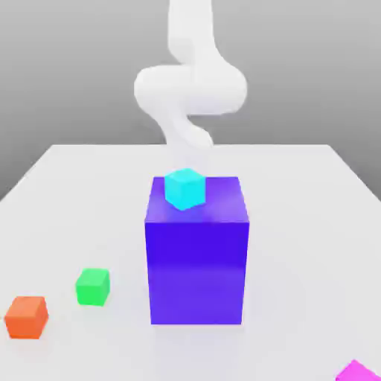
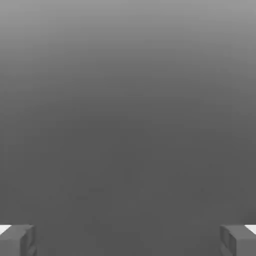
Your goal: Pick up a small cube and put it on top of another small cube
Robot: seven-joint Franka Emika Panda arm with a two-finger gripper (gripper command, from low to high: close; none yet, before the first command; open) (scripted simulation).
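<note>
magenta cube [image 1: 359, 371] — cut off at frame edge, pincer [image 2: 128, 240] agape

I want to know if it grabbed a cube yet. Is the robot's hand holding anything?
No, nothing is held. The gripper is open with an empty gap between its fingers.

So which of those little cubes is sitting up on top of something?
The cyan cube. It rests on the big blue-violet block, while the green cube, orange cube and magenta cube all lie on the table.
</note>
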